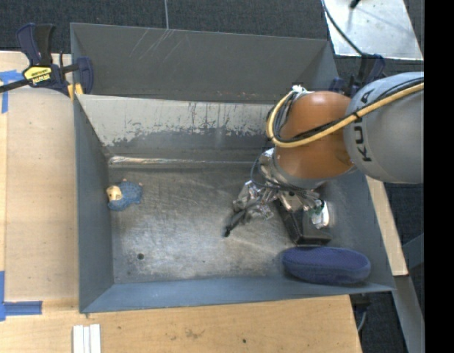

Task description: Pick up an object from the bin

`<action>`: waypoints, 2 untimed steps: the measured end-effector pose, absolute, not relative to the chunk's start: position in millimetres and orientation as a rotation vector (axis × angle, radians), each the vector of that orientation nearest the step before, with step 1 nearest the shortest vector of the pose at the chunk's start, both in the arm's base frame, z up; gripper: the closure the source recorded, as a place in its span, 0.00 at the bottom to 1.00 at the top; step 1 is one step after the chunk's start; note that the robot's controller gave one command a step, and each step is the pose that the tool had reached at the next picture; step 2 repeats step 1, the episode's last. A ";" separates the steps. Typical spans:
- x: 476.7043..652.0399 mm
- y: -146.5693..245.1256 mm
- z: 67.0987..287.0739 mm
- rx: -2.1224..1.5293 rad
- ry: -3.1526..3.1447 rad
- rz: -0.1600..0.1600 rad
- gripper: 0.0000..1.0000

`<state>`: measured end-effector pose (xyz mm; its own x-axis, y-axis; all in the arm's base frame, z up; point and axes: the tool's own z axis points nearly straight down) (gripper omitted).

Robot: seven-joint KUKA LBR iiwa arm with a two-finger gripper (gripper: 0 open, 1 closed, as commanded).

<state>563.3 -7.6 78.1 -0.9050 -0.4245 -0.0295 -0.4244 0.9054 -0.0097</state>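
**Claw low in the bin, centre-right: risk of an empty pick**

The claw (242, 213), its opening impossible to tell, appears to be over bare floor of the bin (212, 65). Closing here could miss or nudge the black block (309, 228) just right of it. A dark blue pouch (326, 265) lies lower right.

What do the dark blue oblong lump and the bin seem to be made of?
The dark blue lump looks like soft matte fabric, perhaps padded: rounded, no shine. The bin looks like grey sheet metal: flat folded walls, scratched.

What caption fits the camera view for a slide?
Gripper low in the grey bin beside a black block and dark blue pouch; small blue toy at far left.
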 end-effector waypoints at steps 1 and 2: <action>573.6 -14.3 202.4 -1.017 2.960 -0.006 1.00; 573.6 -14.3 202.4 -1.017 2.960 -0.006 1.00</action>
